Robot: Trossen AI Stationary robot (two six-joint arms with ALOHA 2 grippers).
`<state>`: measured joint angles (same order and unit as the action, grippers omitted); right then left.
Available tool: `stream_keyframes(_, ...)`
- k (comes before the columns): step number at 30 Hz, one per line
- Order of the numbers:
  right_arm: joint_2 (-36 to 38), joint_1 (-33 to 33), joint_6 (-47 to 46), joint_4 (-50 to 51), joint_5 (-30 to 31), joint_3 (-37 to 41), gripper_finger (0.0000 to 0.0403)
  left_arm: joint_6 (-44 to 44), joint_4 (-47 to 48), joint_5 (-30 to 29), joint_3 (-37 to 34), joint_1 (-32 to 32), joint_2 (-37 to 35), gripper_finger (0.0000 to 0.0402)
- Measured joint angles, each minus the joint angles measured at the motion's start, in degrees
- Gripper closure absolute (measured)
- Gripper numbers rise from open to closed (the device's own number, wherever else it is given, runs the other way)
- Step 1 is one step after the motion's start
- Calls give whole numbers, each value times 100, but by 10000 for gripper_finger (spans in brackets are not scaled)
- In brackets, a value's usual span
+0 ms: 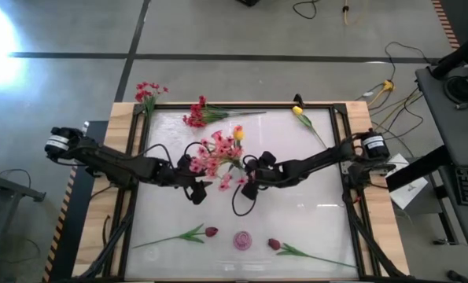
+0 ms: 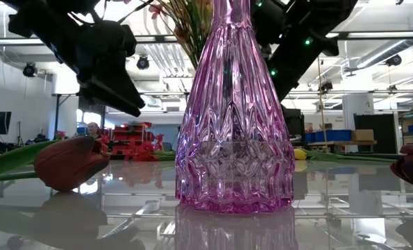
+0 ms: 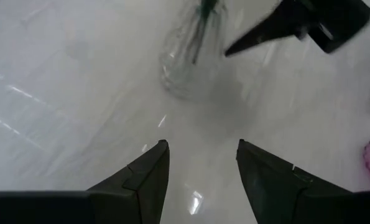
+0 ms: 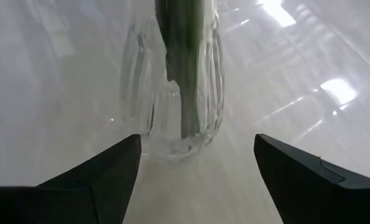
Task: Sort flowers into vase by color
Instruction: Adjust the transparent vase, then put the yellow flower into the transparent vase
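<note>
From above, we see both arms meeting over the middle of the worktop [image 1: 320, 228]. The left hand [image 1: 198, 191] and the right hand [image 1: 248, 189] flank a bunch of pink blossoms [image 1: 216, 161] with a yellow tulip [image 1: 238, 134] among them, standing in a clear vase that the flowers mostly hide here. A red spray [image 1: 149, 93] lies at the far left corner, another red spray [image 1: 196, 115] near it, a second yellow tulip [image 1: 300, 113] far right. Two dark red buds [image 1: 211, 232] [image 1: 274, 244] lie at the near edge, either side of a pink vase [image 1: 242, 240].

At worktop level, the pink vase [image 2: 234, 118] fills the middle, a dark red bud [image 2: 71, 163] lying to its left.

Past the left hand [image 3: 202, 163], its fingers apart and empty, we make out the clear vase [image 3: 188, 59] with green stems, somewhat blurred.

The right hand [image 4: 197, 158] is spread wide and empty, the clear vase [image 4: 175, 93] with its green stems [image 4: 188, 68] just ahead between the fingers.
</note>
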<state>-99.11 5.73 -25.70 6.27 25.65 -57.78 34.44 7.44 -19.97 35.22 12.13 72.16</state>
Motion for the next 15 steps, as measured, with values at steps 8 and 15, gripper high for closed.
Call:
stream_keyframes(8,176,-310,235,330,-57,2,99,412,302,-41,0,364,-4,227)
stream_keyframes(15,1127,-834,332,1708,-507,38,100,764,443,-165,-27,591,-4,227)
